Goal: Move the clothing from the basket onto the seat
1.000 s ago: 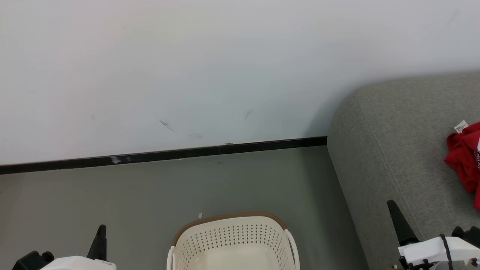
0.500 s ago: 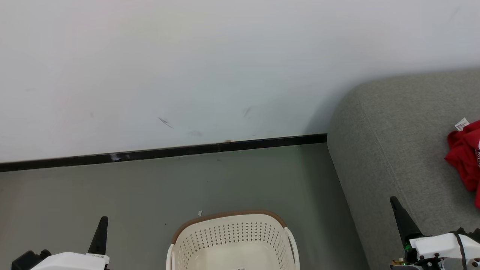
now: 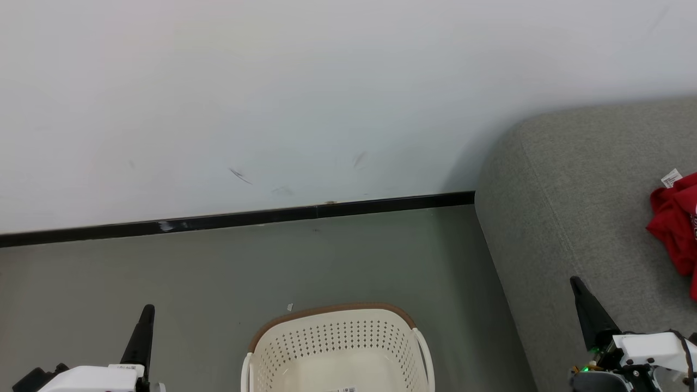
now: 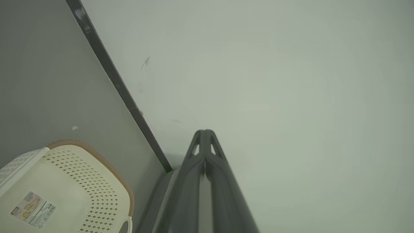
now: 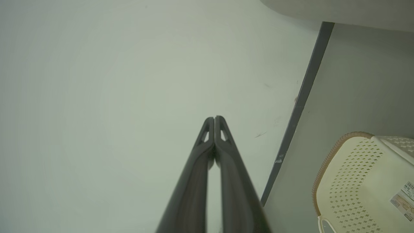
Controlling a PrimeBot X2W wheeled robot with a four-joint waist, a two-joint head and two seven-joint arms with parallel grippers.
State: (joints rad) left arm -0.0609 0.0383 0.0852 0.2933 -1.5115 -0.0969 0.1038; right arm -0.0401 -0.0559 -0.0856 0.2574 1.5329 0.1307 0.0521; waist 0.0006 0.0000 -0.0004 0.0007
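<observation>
The cream perforated basket [image 3: 337,343] with a brown rim stands on the floor at bottom centre; its inside shows only a sticker label [image 4: 32,210]. Red clothing [image 3: 675,228] with a white tag lies on the grey seat [image 3: 572,207] at the right edge. My left gripper [image 3: 146,313] is shut and empty, left of the basket. My right gripper [image 3: 577,286] is shut and empty, over the seat's front part. Both wrist views show the fingers pressed together, left [image 4: 204,132] and right [image 5: 214,119], pointing at the wall, with the basket [image 5: 362,181] to one side.
A pale wall [image 3: 272,98] with a black baseboard [image 3: 234,220] runs behind the basket. Grey floor [image 3: 163,272] lies between wall and basket, with a small white scrap [image 3: 289,307] near the rim.
The head camera has tilted a little, so the basket's label comes into view. Both grippers' fingers reach slightly higher in the picture; they stay shut.
</observation>
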